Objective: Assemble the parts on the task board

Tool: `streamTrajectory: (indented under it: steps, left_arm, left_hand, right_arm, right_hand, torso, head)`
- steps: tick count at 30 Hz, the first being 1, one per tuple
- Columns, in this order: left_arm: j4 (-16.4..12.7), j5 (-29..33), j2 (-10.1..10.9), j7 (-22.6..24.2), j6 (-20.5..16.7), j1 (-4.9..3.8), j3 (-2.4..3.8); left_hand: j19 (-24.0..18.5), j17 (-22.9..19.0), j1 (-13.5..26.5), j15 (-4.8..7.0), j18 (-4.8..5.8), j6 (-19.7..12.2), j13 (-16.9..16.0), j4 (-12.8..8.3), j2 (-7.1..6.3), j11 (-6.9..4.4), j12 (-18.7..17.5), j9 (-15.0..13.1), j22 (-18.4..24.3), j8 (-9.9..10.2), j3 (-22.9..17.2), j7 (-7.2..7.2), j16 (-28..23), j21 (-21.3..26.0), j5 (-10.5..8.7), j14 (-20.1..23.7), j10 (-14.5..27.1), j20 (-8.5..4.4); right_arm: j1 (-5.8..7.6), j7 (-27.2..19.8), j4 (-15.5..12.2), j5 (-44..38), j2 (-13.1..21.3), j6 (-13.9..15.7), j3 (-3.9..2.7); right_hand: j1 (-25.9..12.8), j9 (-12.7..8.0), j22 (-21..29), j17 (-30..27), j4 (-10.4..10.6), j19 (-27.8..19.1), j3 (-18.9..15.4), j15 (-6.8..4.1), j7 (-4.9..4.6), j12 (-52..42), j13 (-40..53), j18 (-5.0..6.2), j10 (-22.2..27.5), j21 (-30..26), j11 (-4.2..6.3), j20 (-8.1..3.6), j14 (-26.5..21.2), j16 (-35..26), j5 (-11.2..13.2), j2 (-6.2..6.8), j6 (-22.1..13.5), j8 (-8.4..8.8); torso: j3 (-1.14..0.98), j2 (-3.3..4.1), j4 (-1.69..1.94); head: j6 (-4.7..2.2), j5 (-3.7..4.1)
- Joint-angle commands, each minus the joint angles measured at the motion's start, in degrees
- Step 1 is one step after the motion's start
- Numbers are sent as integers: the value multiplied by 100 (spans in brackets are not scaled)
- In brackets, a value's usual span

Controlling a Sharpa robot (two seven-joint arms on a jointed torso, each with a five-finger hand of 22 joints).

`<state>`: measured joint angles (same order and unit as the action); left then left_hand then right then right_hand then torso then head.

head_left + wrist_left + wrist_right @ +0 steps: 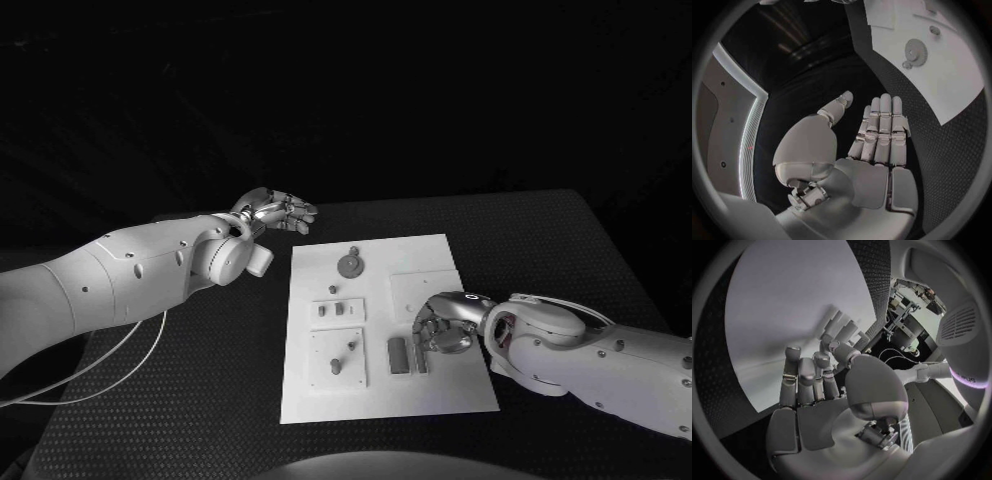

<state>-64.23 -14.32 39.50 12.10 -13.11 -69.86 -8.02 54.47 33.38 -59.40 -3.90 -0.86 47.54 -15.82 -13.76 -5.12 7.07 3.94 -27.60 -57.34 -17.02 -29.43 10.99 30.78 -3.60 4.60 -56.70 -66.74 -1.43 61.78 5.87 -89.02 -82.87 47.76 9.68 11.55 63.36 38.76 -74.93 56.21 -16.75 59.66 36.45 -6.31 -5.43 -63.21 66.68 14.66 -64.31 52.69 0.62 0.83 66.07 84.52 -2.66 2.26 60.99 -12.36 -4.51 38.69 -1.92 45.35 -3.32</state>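
My right hand [444,328] hovers over the near right part of the task board [378,400], fingers curled toward the small parts; whether they have closed on one I cannot tell, since the knuckles hide the tips. Just beside it lies a dark cylinder, round-sided, in a holder. I judge it rigid, light and slick, best pinched across its round sides. Left of that, a raised square plate [339,357] carries a short peg [336,367]; beyond it, a smaller plate [338,311] holds little slotted pieces. Farther off sits a toothed gear [351,265], thin and stiff, best taken by its rim. The board is smooth white; the table [173,420] under it is dimpled black. My left hand [274,212] hovers beyond the board's far left corner, fingers straight and together, holding nothing.
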Motion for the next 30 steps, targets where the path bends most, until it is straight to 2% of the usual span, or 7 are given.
streamTrajectory:
  steps: [1,15,18,21,24,26,30]
  left_arm:
    - [-11,25,-7,31,69,-7,4]
    - [-6,25,-23,28,75,-7,4]
    - [-3,25,-23,32,72,-7,4]
    - [6,25,-23,36,65,-7,4]
    - [13,25,-23,43,59,-7,4]
    - [25,25,-22,51,53,-7,4]
    - [61,26,-31,72,46,-6,4]
  left_hand:
    - [-38,8,35,-41,33,-42,7,32,4,11,6,9,6,0,2,6,-24,-35,23,-10,33,5]
    - [-38,14,34,-41,33,-48,8,32,1,12,6,11,7,2,3,8,-29,-36,22,-10,34,5]
    - [-39,15,34,-41,33,-50,8,32,0,12,6,11,7,2,3,8,-30,-36,22,-10,35,6]
    - [-39,16,35,-41,33,-51,8,32,0,13,6,11,7,2,3,9,-31,-36,22,-10,35,6]
    - [-39,17,36,-42,34,-51,8,33,-3,13,6,11,7,2,5,9,-32,-36,21,-9,36,6]
    - [-39,17,38,-42,34,-52,9,34,-5,13,6,11,7,2,7,10,-33,-36,20,-9,36,7]
    - [-40,19,43,-43,35,-52,9,36,-7,14,6,11,8,1,10,10,-34,-36,19,-9,36,7]
  right_arm:
    - [-47,-12,18,-261,-28,-96,26]
    - [-71,33,-19,-294,-70,268,25]
    - [-70,-2,-38,-179,-43,451,24]
    - [-69,-103,-80,21,14,830,22]
    - [-45,-400,-115,460,94,1339,18]
    - [22,-617,-104,876,103,1630,12]
    - [134,-1088,7,1815,87,1880,-34]
  right_hand:
    - [32,-10,-109,12,-7,0,-45,-7,5,-24,-7,34,-19,24,23,-23,51,37,-24,-27,54,11]
    - [1,-20,-105,79,2,46,-108,-36,47,-46,-18,34,-69,51,62,-41,149,71,-23,121,145,-49]
    - [-23,-29,-102,66,8,55,-112,-44,56,-47,-22,34,-75,53,71,-41,150,69,-24,157,155,-52]
    - [-80,-54,-95,34,21,72,-116,-57,52,-36,-31,34,-69,52,69,-38,139,58,-23,243,120,-29]
    - [-191,-125,-75,112,69,156,-91,-25,-30,-50,-27,34,-67,55,-5,-52,231,80,-22,445,-163,117]
    - [-257,-150,-63,72,130,182,-64,12,-75,-49,-24,34,-42,45,-43,-56,212,69,-21,566,-282,174]
    - [-370,-181,-46,-30,306,196,2,78,-144,-53,-14,34,15,9,-111,-56,135,39,-21,781,-427,232]
  torso:
    - [2,0,0]
    - [6,-1,-2]
    - [6,-2,-1]
    - [8,-5,-1]
    - [8,-6,1]
    - [10,-8,0]
    - [11,-13,-7]
  head:
    - [1,0]
    - [-13,4]
    - [-32,9]
    - [-46,14]
    - [-83,24]
    - [-125,29]
    - [-229,53]
